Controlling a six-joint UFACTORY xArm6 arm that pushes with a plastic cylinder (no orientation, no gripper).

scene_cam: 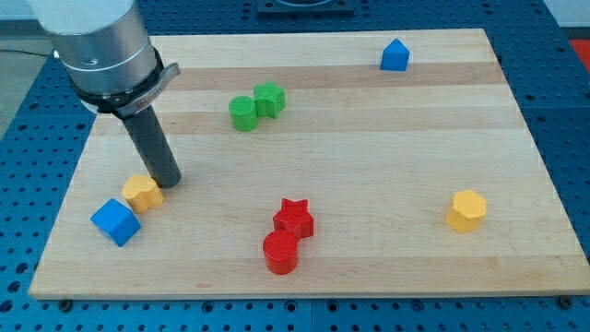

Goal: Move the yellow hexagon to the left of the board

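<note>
1. You are looking at a wooden worktop (369, 138) lying on a blue perforated base (28, 138); the base is running out of frame on every side.
2. The yellow hexagon (466, 210) is sitting well to the view's right of the red star (294, 219), near the worktop's right edge.
3. My tip (168, 183) is resting far to the view's left of the yellow hexagon, just beside a second yellow block (142, 193) whose shape you cannot make out clearly.
4. The arm's grey housing (97, 46) is being cut off at the view's top.
5. No pincer is showing; only the rod is.
6. A blue cube (115, 221) is sitting just left of that second yellow block.
</note>
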